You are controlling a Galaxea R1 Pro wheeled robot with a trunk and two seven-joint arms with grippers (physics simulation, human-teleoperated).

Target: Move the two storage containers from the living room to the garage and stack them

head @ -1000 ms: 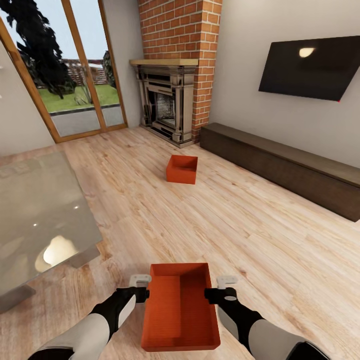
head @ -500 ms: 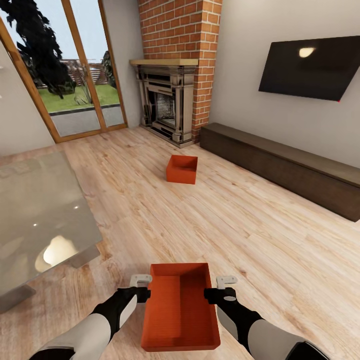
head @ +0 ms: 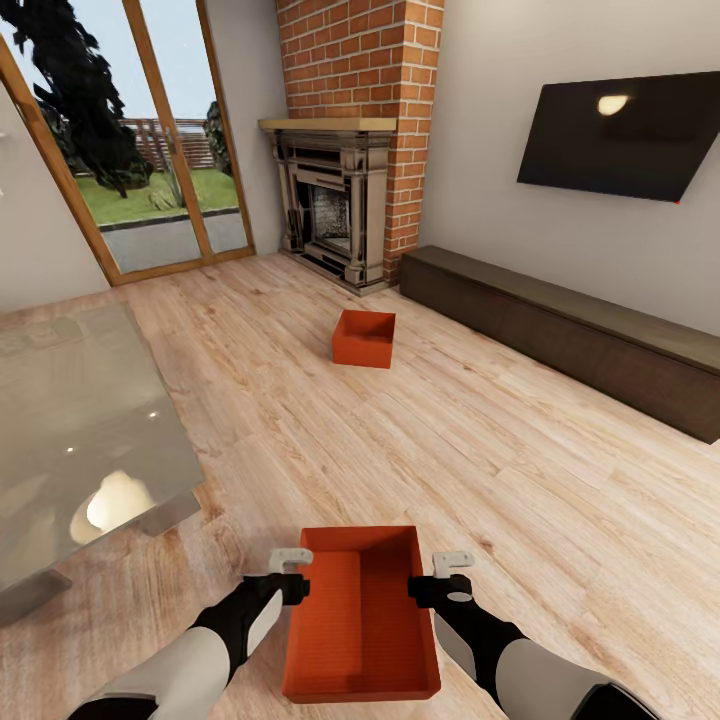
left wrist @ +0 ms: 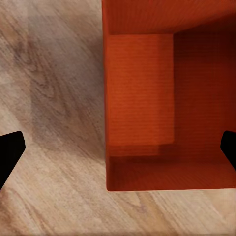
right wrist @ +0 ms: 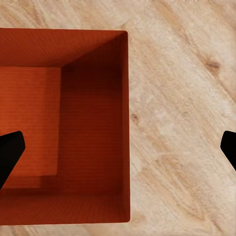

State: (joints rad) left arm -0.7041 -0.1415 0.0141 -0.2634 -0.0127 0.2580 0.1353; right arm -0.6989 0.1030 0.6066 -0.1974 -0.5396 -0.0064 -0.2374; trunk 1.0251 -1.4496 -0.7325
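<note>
A thin-walled orange-red tub (head: pixel 360 625) sits on pale wood planks (head: pixel 480 450), both grippers, left (head: pixel 290 575) and right (head: pixel 440 577), spread wide astride its walls.

Bare wood floor (head: pixel 480 470) surrounds the near container (head: pixel 360 620); glass table (head: pixel 80 430) stands left.

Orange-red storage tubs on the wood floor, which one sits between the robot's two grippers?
The near orange-red rectangular tub, flanked by the left gripper and right gripper. The other orange-red tub sits far off toward the red-brick fireplace.
</note>
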